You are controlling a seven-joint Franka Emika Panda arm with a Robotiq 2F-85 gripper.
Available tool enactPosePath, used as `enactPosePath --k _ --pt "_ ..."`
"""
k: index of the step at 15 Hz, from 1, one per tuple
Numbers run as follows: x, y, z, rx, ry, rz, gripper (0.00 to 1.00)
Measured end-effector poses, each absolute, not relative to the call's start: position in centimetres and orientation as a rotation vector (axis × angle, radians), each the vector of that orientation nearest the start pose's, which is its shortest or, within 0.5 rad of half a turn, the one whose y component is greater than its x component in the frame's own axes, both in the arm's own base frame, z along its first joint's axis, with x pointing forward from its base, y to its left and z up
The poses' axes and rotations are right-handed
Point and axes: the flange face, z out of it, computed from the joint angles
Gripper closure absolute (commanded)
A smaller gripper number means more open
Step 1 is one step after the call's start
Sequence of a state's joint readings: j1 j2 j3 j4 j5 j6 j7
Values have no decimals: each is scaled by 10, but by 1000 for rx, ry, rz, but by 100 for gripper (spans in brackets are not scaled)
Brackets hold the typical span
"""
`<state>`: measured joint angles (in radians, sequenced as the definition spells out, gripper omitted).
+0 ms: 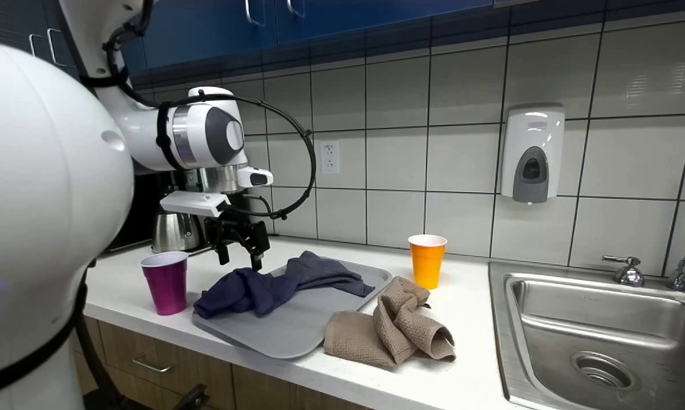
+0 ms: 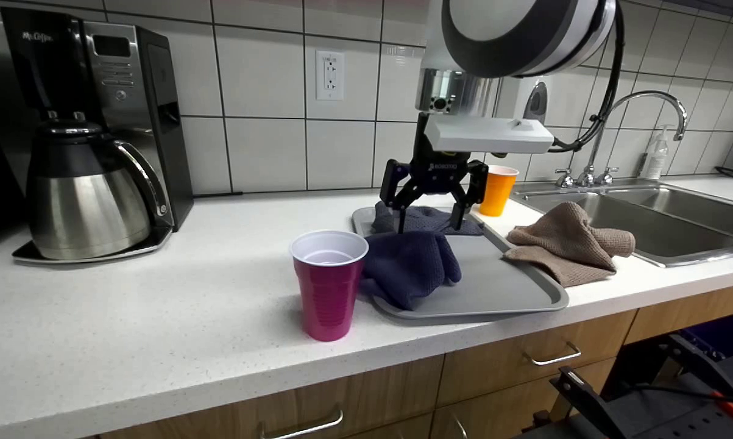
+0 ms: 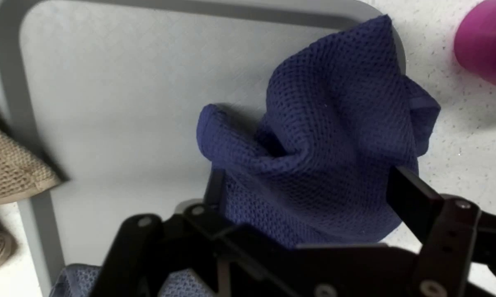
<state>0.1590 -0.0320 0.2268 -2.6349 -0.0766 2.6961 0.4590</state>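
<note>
My gripper (image 1: 240, 262) is open and empty. In both exterior views its fingertips (image 2: 428, 223) point down above the navy cloth (image 1: 248, 293), with no clear sign of contact. In the wrist view the navy cloth (image 3: 334, 123) lies crumpled between and beyond the two fingers (image 3: 307, 181). It rests on one end of the grey tray (image 1: 305, 327) and hangs a little over the rim. A blue-grey cloth (image 1: 328, 274) lies on the tray's wall side; the fingers partly hide it in the wrist view. A magenta cup (image 2: 328, 299) stands upright beside the tray, close to the navy cloth.
A brown cloth (image 1: 396, 327) lies on the counter, overlapping the tray's edge. An orange cup (image 1: 427, 261) stands upright near the tiled wall. A steel sink (image 1: 593, 319) lies beyond. A coffee maker with a steel carafe (image 2: 89, 201) stands at the counter's other end.
</note>
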Motion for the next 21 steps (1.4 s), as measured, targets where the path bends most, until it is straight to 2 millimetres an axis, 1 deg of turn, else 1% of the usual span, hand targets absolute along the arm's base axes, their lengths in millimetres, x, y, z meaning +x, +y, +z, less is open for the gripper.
enactPosePath --k 4,13,20,21 --pt "407 169 252 -3148 8 -121 0" --pt "433 184 232 -3142 -20 -83 0" --pt "440 187 213 -3149 -18 -37 0" --pt "440 186 212 -3150 -16 -35 25"
